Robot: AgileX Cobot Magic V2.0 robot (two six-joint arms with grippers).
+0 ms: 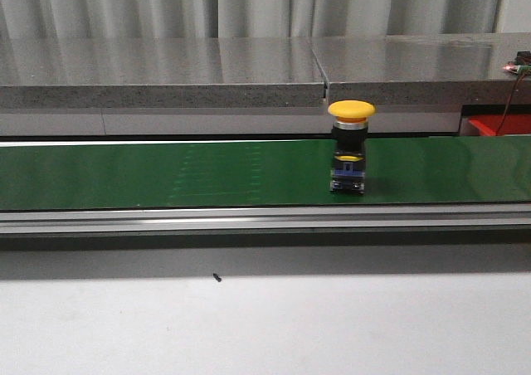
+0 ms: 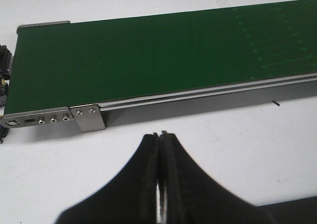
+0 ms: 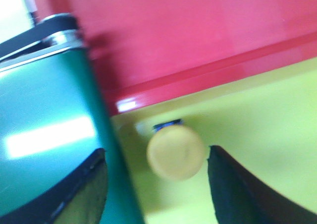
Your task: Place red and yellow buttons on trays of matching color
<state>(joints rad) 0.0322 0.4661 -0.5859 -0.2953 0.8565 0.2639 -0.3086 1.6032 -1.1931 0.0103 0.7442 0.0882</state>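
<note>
- Front view showed a yellow button standing upright on the green conveyor belt, right of the belt's middle, with its wide mushroom cap on top and a dark body under it.
- Behind the belt ran a grey stone-like counter, and in front of it lay a pale tabletop with one small dark speck.
- A bit of red tray showed at the far right edge, behind the belt; neither arm appeared in this view.
- Left wrist view showed the left gripper with its two black fingers pressed together, nothing between them, hanging over the white tabletop on the near side of the belt.
- The same view took in the left end of the belt, with its metal side rail and a bolted bracket at the corner; that stretch of belt carried no button.
- Right wrist view, quite blurred, showed the right gripper with its fingers spread wide apart over a yellow tray.
- A second yellow button sat on that yellow tray, in the gap between the fingers and touching neither of them.
- A red tray lay just beside the yellow one, and the belt's end showed beside both trays.
</note>
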